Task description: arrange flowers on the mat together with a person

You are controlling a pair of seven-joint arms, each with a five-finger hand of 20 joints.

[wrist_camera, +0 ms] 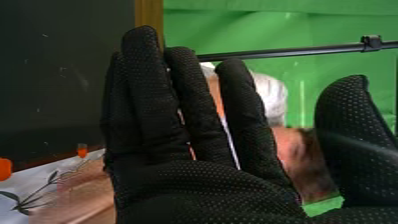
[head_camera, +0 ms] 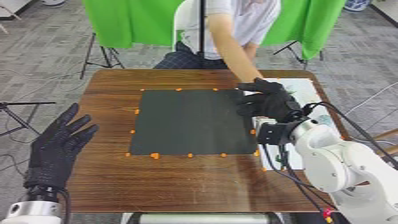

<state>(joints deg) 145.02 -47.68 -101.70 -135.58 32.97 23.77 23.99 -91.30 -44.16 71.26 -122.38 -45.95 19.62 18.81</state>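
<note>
- Head view: nearest, the left hand is beside the table's left edge, fingers loosely extended and holding nothing. Swung inward carelessly, it might catch that edge.
- Beyond it, orange tabs line the dark mat; a low-dragging hand or cable could snag one and shift the mat.
- The right hand is at the mat's right side, partly over the white sheet. In the right wrist view its fingers are straight, thumb apart, gripping nothing I can see. Coming down that flat, it could push a flower aside instead of picking it up.
- A leafy sprig lies on the white sheet beside the mat. Its thin stem might slip or bend under a poorly placed pinch.
- Farthest, the person's forearm extends toward the sheet, just behind the right hand. I cannot tell what the person's fingers are doing. Sharing that spot risks a bump, or both going for one flower.
</note>
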